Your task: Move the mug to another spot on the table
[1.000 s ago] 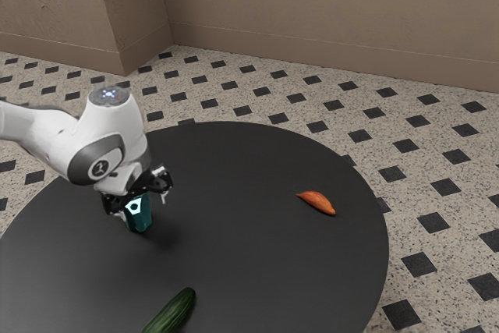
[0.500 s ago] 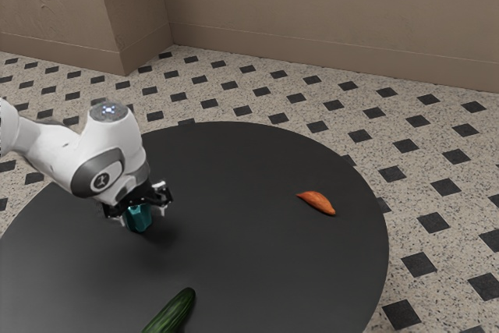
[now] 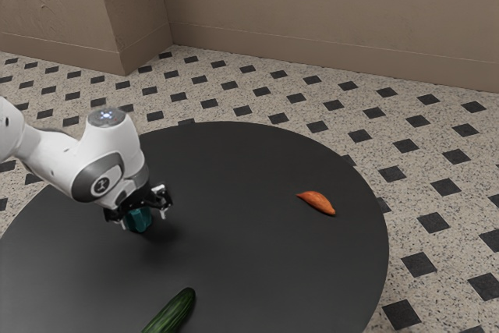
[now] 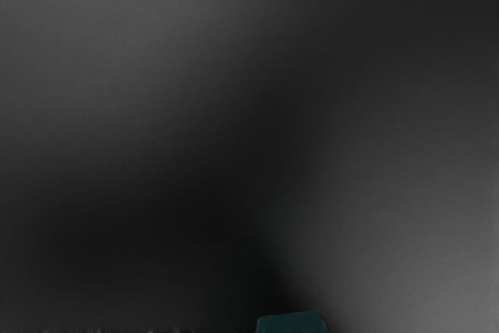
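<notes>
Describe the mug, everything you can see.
The mug is small, teal, smooth and plain. It is directly under the gripper, which covers its top; no handle shows. It is over the black table's part toward the exterior view's left. Whether it touches the table is unclear. The wrist view catches its teal edge.

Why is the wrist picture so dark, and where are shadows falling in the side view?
Wrist view: close on the matte black round table, a broad soft shadow spreading from the teal mug. Exterior view: even light, no glare, a faint shadow beside the mug.
</notes>
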`<action>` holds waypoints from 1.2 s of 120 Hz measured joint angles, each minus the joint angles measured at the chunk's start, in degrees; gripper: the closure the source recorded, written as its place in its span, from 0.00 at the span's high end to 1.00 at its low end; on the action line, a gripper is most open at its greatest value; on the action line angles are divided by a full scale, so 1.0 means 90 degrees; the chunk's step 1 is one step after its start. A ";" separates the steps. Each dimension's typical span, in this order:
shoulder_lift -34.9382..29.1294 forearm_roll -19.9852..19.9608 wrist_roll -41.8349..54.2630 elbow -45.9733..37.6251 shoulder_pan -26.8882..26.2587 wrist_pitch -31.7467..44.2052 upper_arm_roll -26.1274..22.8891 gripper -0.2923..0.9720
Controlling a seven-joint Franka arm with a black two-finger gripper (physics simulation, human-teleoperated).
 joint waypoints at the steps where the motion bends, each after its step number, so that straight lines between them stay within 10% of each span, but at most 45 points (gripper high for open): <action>1: 0.0004 0.0000 -0.0009 0.0000 0.0010 0.0001 -0.0001 0.77; 35: -0.0018 0.0017 -0.0257 -0.0046 0.0060 -0.0010 -0.0005 0.39; 144: -0.0471 0.0912 -0.0713 -0.0421 -0.0461 0.1992 -0.0264 0.21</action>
